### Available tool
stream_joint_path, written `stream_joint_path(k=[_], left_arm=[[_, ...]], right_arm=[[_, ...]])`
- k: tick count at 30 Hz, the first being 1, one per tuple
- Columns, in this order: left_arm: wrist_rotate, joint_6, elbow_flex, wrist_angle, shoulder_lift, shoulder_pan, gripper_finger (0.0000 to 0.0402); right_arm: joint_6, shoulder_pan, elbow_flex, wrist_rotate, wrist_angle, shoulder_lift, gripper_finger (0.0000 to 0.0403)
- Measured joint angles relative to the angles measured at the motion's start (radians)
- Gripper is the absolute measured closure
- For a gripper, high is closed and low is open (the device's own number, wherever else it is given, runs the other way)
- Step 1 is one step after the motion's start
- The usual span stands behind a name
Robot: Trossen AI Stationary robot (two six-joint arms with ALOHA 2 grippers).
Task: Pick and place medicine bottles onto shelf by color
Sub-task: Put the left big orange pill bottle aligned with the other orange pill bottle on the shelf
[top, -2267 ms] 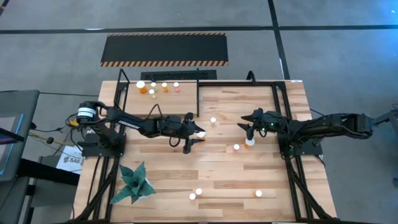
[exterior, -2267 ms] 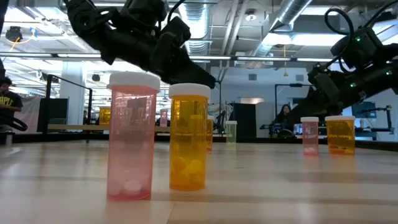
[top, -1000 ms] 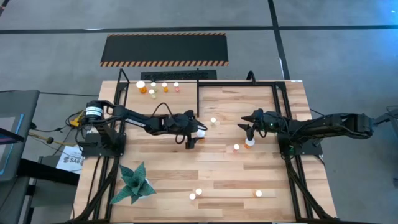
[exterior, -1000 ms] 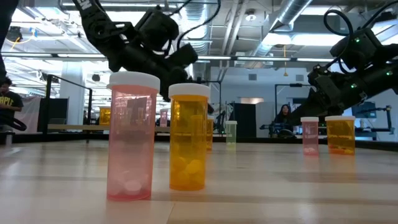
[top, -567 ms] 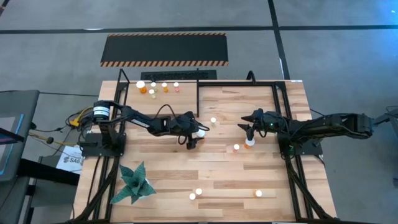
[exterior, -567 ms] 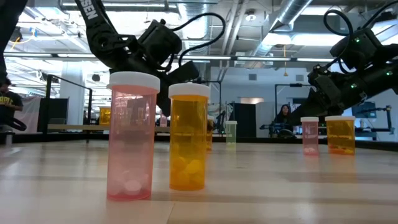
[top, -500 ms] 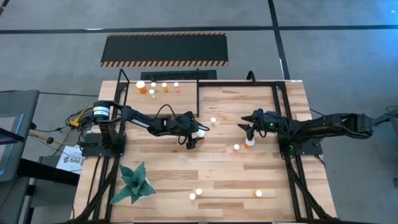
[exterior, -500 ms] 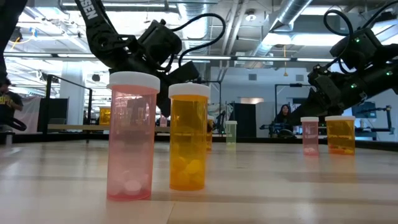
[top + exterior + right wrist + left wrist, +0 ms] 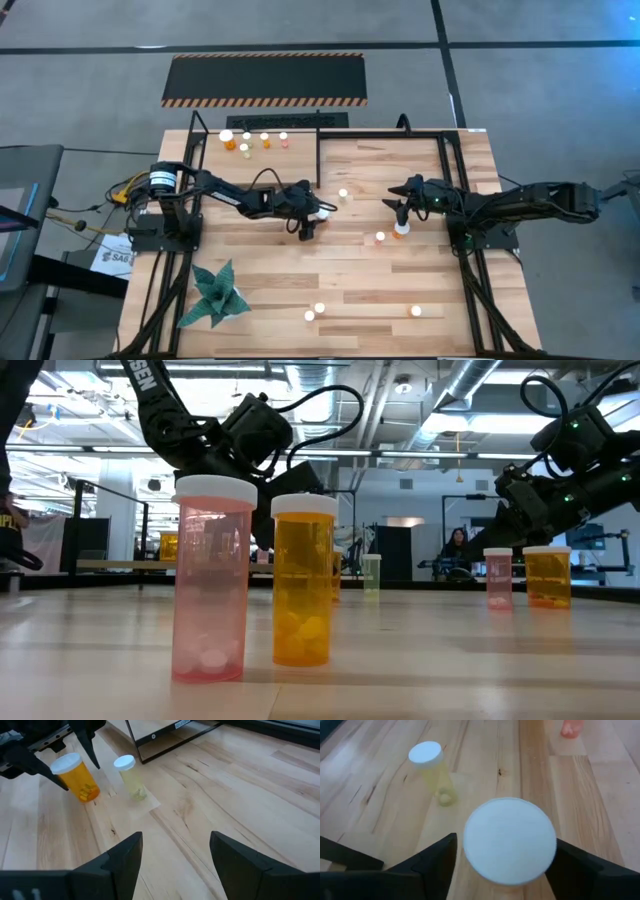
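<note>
My left gripper [image 9: 314, 214] is low at the table's middle, its open fingers on either side of an orange medicine bottle [image 9: 76, 779] with a white cap [image 9: 510, 840]; the bottle stands upright on the table. A pale yellow bottle [image 9: 432, 770] stands just beyond it. My right gripper [image 9: 400, 208] waits open at centre right, with nothing between its fingers [image 9: 125, 857]; an orange bottle [image 9: 400, 231] and a pink one [image 9: 380, 237] stand just nearside of it. The shelf [image 9: 270, 165] at the far left carries several small bottles [image 9: 246, 142]. My left gripper's fingers [image 9: 437, 857] flank the orange bottle's body below the cap, coming slanting down from the table's left. A narrow gap shows beside the cap on one side; whether either finger touches the bottle I cannot tell.
Near the front edge stand a pink bottle [image 9: 210, 580] and an orange one [image 9: 303, 580], with another [image 9: 415, 311] to their right. A green paper plant [image 9: 215, 295] lies at the front left. Black frame rails [image 9: 318, 150] cross the far side. Bare wood lies between the arms.
My left gripper has sunk down around the orange bottle, tipping a little, and then held still. The bottle has stayed upright in place. My right arm has not moved.
</note>
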Motion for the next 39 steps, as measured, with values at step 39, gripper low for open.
stream_joint_path(k=[39], left_arm=[[-0.281, -0.239, -0.374, -0.27, -0.834, 0.084, 0.0225]], right_arm=[[0.001, 0.0, -0.001, 0.0, -0.022, 0.0, 0.0147]])
